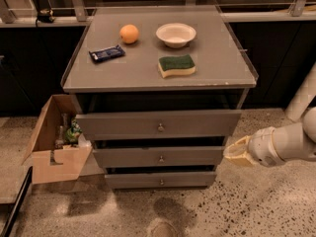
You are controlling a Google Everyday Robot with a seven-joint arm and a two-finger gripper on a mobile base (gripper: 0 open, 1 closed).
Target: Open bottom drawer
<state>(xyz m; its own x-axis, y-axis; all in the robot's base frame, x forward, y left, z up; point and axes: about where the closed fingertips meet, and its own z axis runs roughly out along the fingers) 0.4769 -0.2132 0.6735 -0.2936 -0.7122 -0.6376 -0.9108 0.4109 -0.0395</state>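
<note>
Grey and matt, the cabinet is the biggest thing in front of you: a slab top with a raised clear rim over three flat drawer fronts, with dark gaps between them. Your arm, white and smooth-shelled, reaches in low from the camera's right. I judge it is held low because the work sits near the floor.

Across the cabinet from the gripper, a brown cardboard box stands open against the cabinet's side, with bottles inside. The bottom drawer lies below the gripper and further in toward the cabinet's middle. It has the shallowest front and looks shut.

The gripper, cream and rubbery-looking, hovers just beside the end of the middle drawer and holds nothing. You cannot tell whether it is spread or pressed together.

Up on the top, well above the tool, rest a green-and-yellow sponge, a pale round bowl, an orange and a dark glossy packet.

Your target, the bottom drawer's small round metal knob, is well apart from the gripper, lower and toward the centre.
</note>
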